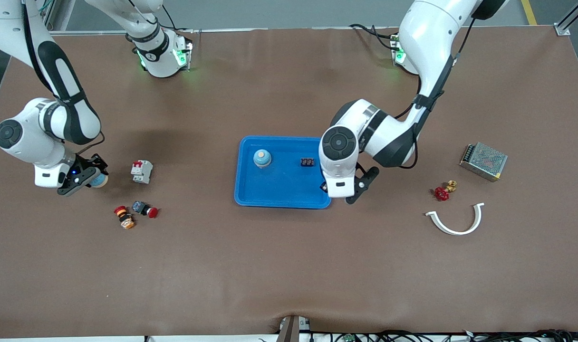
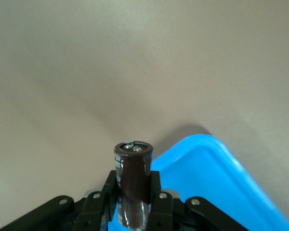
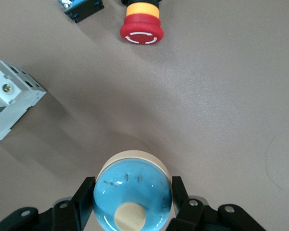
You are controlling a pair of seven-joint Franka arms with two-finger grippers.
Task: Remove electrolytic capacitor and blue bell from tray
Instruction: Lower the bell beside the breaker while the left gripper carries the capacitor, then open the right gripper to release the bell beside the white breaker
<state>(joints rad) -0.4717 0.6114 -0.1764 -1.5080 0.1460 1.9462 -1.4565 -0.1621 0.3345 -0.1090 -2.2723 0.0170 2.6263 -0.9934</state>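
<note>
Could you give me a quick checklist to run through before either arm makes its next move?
1. Left claw shut on the electrolytic capacitor: ok.
2. Capacitor clear of the tray: not ok, the claw is over the tray's rim at the left arm's end.
3. Right claw shut on a blue bell: ok.
4. That bell out of the tray: ok, it is over bare table beside the white circuit breaker.
5. Tray free of bells: not ok, another blue bell stands inside.
</note>
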